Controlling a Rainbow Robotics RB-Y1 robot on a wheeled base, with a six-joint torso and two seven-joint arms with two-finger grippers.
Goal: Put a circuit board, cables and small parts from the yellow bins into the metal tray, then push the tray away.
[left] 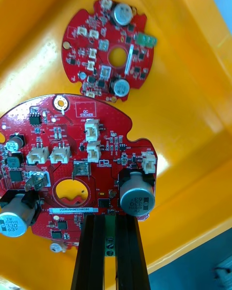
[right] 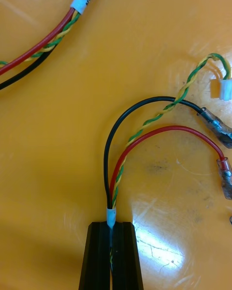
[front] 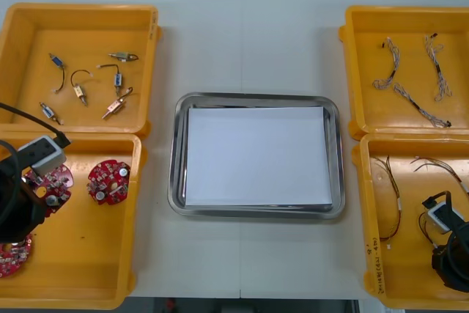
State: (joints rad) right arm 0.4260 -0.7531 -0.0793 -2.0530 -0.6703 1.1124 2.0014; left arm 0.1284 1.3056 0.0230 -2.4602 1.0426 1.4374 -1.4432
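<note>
In the near left yellow bin [front: 110,284], my left gripper [front: 40,194] [left: 110,218] is shut on the edge of a round red circuit board [front: 57,182] [left: 72,159]. A second board [front: 108,181] [left: 108,53] lies just beyond it, and a third [front: 13,256] sits partly under the arm. In the near right bin [front: 374,269], my right gripper [front: 438,234] [right: 112,229] is shut on a red, black and yellow-green cable [right: 145,140] at its white sleeve. The metal tray [front: 176,153], white inside, holds nothing.
The far left bin [front: 150,49] holds several small metal parts [front: 80,93]. In the far right bin [front: 352,71] lie twisted blue and white cables [front: 410,100]. More thin cables [front: 396,188] sit in the near right bin, and another bundle [right: 43,46] lies beyond the right fingers.
</note>
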